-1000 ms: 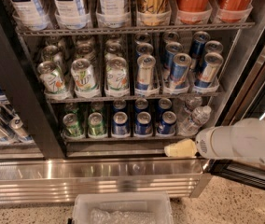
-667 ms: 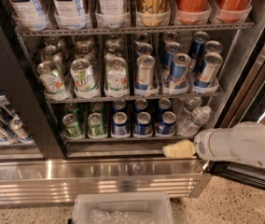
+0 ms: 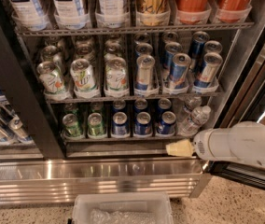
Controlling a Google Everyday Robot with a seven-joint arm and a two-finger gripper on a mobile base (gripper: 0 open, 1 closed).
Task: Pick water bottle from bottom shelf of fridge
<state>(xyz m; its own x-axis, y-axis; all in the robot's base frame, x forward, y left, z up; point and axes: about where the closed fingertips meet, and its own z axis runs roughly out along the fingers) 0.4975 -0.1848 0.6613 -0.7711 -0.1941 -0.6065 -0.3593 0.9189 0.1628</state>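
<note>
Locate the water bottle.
Camera view: the water bottle sits at the right end of the bottom shelf, beside the blue cans, just above the gripper.

Cream-tipped gripper (image 3: 178,148) hangs just outside front edge of dark wire bottom shelf (image 3: 123,138), below-left of small clear ribbed plastic water bottle (image 3: 195,119); open air btwn them. Bottle hemmed in: short blue aluminium can (image 3: 166,123) just beside at left, black frame of fridge (image 3: 235,78) at right, upper dark wire rack (image 3: 137,97) close overhead. Only front side free.
</note>
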